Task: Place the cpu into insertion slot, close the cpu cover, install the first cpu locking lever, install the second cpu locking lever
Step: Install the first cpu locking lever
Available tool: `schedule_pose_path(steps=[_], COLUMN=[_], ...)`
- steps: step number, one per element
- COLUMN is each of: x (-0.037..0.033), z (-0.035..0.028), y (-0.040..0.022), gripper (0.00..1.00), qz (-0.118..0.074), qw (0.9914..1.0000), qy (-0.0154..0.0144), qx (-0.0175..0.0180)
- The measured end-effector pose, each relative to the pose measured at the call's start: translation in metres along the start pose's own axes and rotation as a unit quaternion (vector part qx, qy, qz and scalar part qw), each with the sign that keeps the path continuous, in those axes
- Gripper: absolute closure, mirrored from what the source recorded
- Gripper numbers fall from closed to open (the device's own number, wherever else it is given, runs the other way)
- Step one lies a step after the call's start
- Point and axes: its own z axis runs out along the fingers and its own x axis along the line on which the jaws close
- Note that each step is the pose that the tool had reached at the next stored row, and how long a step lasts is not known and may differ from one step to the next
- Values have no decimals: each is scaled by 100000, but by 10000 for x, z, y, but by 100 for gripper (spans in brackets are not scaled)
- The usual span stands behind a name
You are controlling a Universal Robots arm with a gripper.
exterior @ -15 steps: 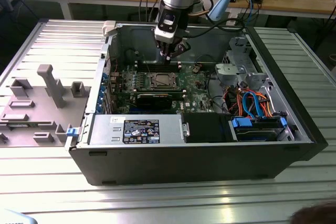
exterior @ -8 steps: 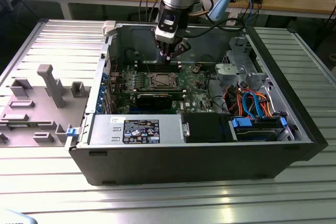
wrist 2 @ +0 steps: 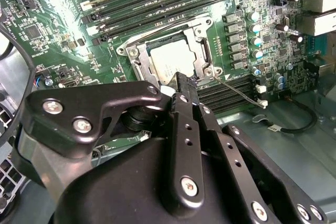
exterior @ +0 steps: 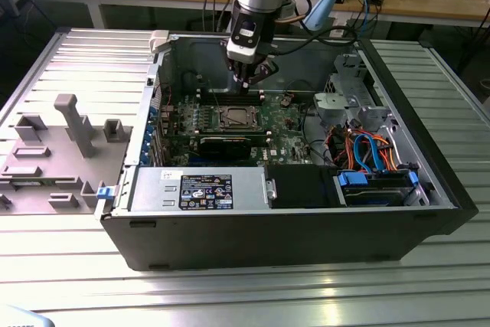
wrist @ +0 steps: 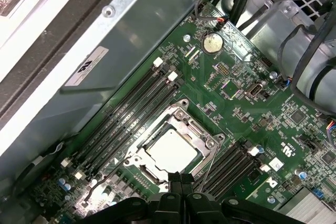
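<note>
**Exterior view.** The gripper (exterior: pixel 246 84) hung inside the open computer case (exterior: pixel 429 181), which stood on the ribbed surface (exterior: pixel 230 296). It was just above the far edge of the insertion slot (exterior: pixel 221 120). The cpu (exterior: pixel 235 118) lay flat in that slot.

**Second wrist view.** The gripper's 2 fingers were pressed together with nothing between them, and their tip was close over the near rim of the socket. The cpu's pale top showed through the cut-out of the cpu cover (wrist 2: pixel 202 45), which appeared to lie down over it. 1 thin wire lever (wrist 2: pixel 236 90) stuck out sideways from the socket corner and looked unlatched.

**First wrist view.** The clenched fingertips (wrist: pixel 174 178) sat just beside the socket edge. The chip was seated square within the frame. Contact with the frame could not be told.

**Handling, by judgement.**
- The cpu is light, rigid and fragile, and it should be taken by its edges only.
- The cover is thin, stiff sheet metal and should be pressed on its frame, never on the chip.
- The lever is springy, smooth wire that is likely to slip, so it is best pushed near its free end.
</note>
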Motion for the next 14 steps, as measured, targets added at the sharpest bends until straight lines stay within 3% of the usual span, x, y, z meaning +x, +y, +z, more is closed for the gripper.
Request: schedule_pose_path(steps=[14], x=[0], z=[0], y=[0], gripper=[89], qz=[-1448], qw=[99989], qy=[-135], qx=[47])
